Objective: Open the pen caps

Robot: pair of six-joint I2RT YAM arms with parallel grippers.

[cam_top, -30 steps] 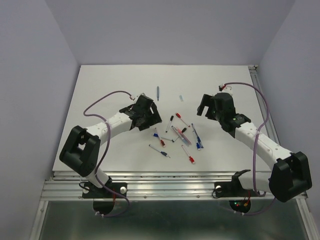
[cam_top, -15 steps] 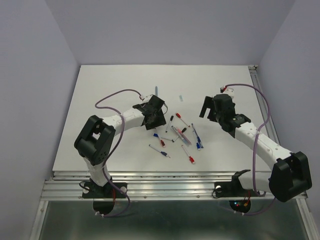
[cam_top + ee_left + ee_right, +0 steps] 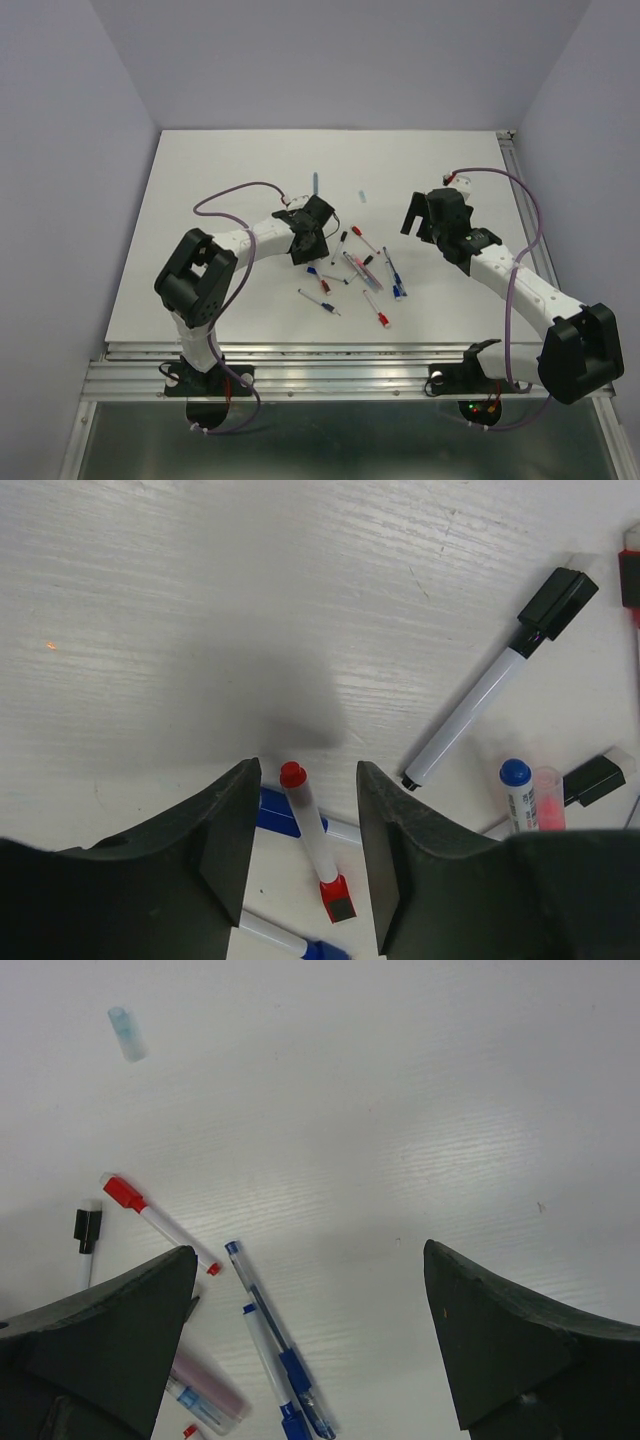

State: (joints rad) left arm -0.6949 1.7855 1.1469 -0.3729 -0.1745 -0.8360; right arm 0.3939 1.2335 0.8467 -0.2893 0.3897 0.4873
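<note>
Left wrist: hand parted around a red pen, nothing gripped

Left hand point(image 3: 308, 772) sits low over the tabletop point(image 3: 180, 600) with its fingers point(image 3: 235, 820) spread. A red pen point(image 3: 312, 840) lies in the gap between them, and I see a sliver of daylight on both sides, so no contact. Its red cap point(image 3: 338, 900) is fitted and lies at the near end of the gap, with the round end plug pointing away from me. A blue cap point(image 3: 278, 815) on another pen crosses beneath it. Right of the fingers a black pen point(image 3: 475, 712) lies tilted, its black cap point(image 3: 557, 598) on.

Right wrist: right hand point(image 3: 308, 1252) is spread wide with mostly bare tabletop between the fingers, holding nothing. Two blue pens point(image 3: 280, 1360) lie just inside its left finger. Next to them is a second red cap point(image 3: 124, 1192), on its pen. One pale see-through cap point(image 3: 127, 1033) lies loose on its own, well apart from the rest.

Top external: the pen pile point(image 3: 355, 268) is mid-tabletop between the two arms. Left hand is at the pile's left edge. Right hand is off to the pile's right, not touching it. The caps I can read in the wrist views are on their pens, apart from the loose pale one.
</note>
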